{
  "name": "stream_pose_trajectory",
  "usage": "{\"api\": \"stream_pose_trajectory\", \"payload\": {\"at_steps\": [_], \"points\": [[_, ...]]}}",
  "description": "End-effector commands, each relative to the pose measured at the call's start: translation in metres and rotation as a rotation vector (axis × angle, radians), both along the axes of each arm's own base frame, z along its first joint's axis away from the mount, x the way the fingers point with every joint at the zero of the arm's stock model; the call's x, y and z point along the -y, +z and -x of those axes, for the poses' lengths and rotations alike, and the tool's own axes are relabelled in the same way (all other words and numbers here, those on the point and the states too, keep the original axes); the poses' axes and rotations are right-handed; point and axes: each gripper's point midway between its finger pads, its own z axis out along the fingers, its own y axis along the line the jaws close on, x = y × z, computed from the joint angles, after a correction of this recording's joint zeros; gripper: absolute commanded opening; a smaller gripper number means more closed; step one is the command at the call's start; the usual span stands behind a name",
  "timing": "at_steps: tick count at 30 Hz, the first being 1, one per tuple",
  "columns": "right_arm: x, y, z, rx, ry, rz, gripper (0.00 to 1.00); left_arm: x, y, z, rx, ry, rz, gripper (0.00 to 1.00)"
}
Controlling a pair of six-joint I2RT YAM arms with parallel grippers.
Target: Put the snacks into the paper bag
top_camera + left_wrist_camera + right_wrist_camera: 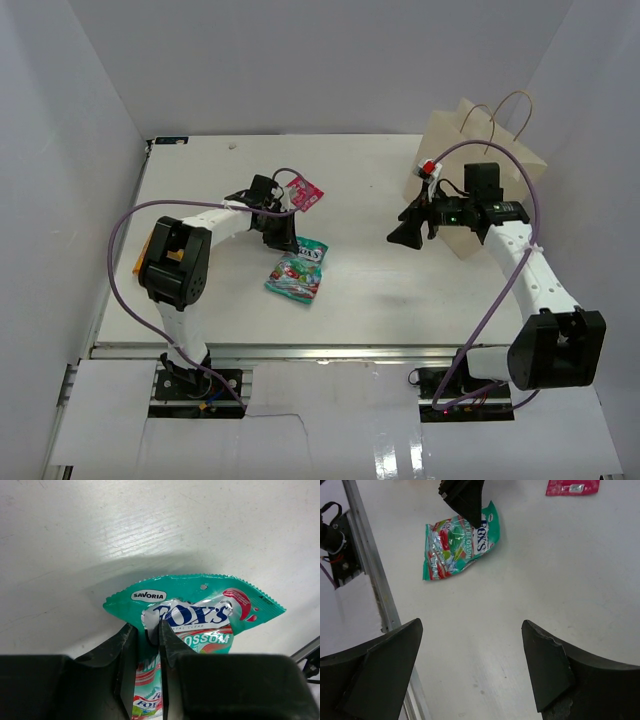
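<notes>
Left wrist: left claw [148, 632] nips a crease of teal packet [200, 587], may slip; right claw [471, 630] wide, empty.

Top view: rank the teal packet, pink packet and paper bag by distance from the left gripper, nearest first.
1. Teal packet: pinched between the fingers of the left gripper, left of centre.
2. Pink packet: just beyond the gripper, toward the far edge.
3. Paper bag: far right corner, clearly the farthest.

Bright even light, glare on teal packet [200, 612]
</notes>
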Motion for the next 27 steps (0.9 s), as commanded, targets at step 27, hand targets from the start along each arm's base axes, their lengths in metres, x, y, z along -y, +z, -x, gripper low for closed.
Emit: {"api": "stream_pose_trajectory", "payload": {"at_steps": [27], "points": [[-0.072,-0.006,-0.013,-0.279,-0.103,-0.079,0.91,0.087,0.187,-0.023,0.095,0.087,0.726,0.00]]}}
